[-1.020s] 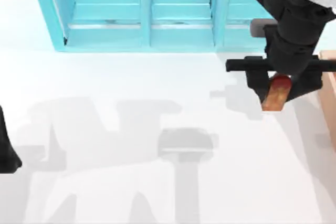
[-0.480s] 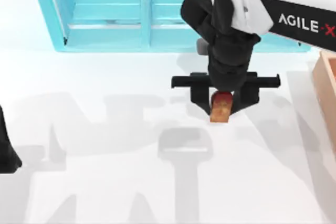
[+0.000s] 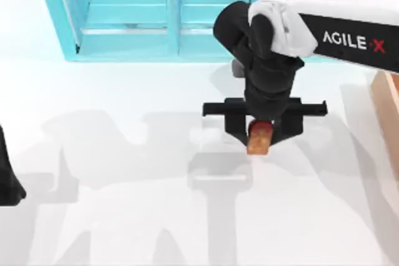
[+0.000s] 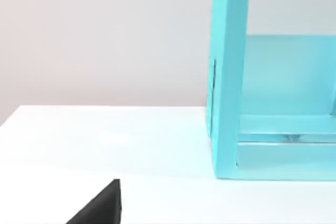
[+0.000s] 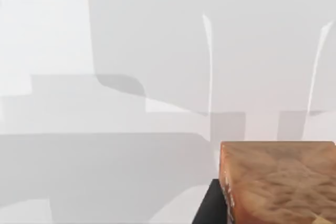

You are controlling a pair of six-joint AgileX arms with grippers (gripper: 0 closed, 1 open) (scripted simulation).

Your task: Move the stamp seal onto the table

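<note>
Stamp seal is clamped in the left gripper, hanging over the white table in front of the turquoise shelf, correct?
Not quite: the top view shows the right gripper clamping the stamp seal, over the table in front of the turquoise shelf.

Right hand [image 3: 260, 136] grips stamp seal [image 3: 259, 139] above table [image 3: 112, 216]

— What shifted over the last second?
— The right end effector [image 3: 262, 130] carried the stamp seal [image 3: 260, 138] from the wooden box's [image 3: 388, 113] edge toward nine o'clock, then slightly toward six — lower over the desk [image 3: 124, 216].
— The grip?
— Unchanged; only position moved.
</note>
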